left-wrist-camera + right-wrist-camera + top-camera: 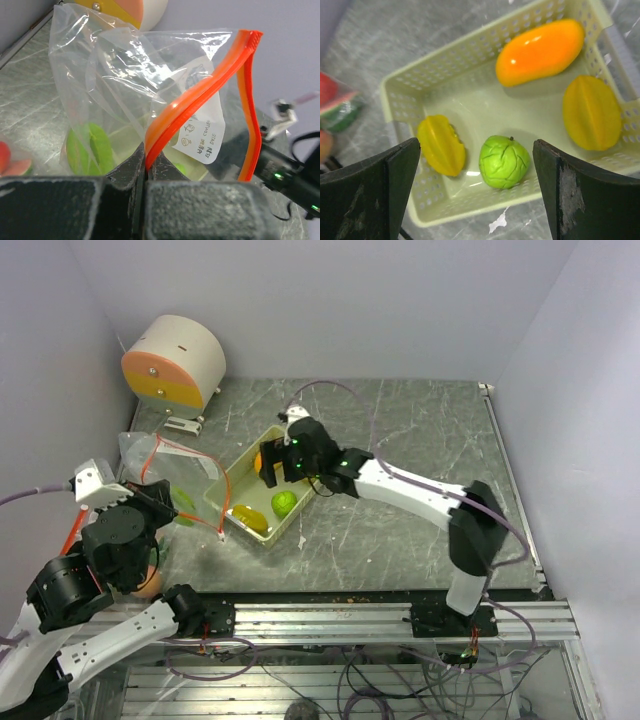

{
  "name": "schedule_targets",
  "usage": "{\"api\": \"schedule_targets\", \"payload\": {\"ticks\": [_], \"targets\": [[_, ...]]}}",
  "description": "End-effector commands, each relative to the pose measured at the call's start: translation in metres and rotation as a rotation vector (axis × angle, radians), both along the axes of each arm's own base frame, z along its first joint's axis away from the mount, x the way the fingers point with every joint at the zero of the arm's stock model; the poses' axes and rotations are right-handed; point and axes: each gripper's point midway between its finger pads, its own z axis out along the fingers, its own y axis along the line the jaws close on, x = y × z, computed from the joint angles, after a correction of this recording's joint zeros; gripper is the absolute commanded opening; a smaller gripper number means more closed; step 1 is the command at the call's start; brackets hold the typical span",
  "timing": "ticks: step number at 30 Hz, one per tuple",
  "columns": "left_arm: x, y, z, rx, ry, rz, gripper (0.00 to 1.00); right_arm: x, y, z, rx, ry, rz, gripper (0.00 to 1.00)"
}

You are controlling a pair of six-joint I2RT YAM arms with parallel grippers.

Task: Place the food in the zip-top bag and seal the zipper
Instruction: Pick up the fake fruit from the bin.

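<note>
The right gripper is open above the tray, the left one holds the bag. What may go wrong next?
1. The right gripper hangs open over the green fruit; the yellow starfruit lies close beside it, so a finger may hit that.
2. The glossy fruit may slip from the grip.
3. The left gripper pinches the orange zipper of the bag at one point; the mouth may sag and block the drop.

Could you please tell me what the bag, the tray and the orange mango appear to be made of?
The bag looks like thin clear plastic film, crinkled and shiny, with a stiffer orange zipper strip. The tray seems moulded matte plastic, pale yellow-green, its walls perforated. The mango is probably hard glossy plastic: bright highlights on a smooth skin.
</note>
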Motion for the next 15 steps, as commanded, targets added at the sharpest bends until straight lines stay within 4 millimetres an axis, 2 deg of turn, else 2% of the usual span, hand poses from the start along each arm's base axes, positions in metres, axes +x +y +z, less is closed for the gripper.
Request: {"api": "schedule_targets", "payload": {"ticks": [1, 9, 15], "targets": [[-0.002, 0.009, -0.008, 0.040, 0.015, 0.029, 0.07, -0.014, 0.009, -0.058, -0.217, 0.112, 0.068, 0.95], [-0.005, 0.010, -0.010, 0.037, 0.018, 0.019, 0.07, -0.016, 0.009, -0.116, -0.417, 0.185, 0.104, 0.97], [-0.009, 0.017, -0.012, 0.023, 0.013, 0.033, 0.07, -0.019, -0.004, -0.146, -0.519, 0.225, 0.101, 0.97]]}}
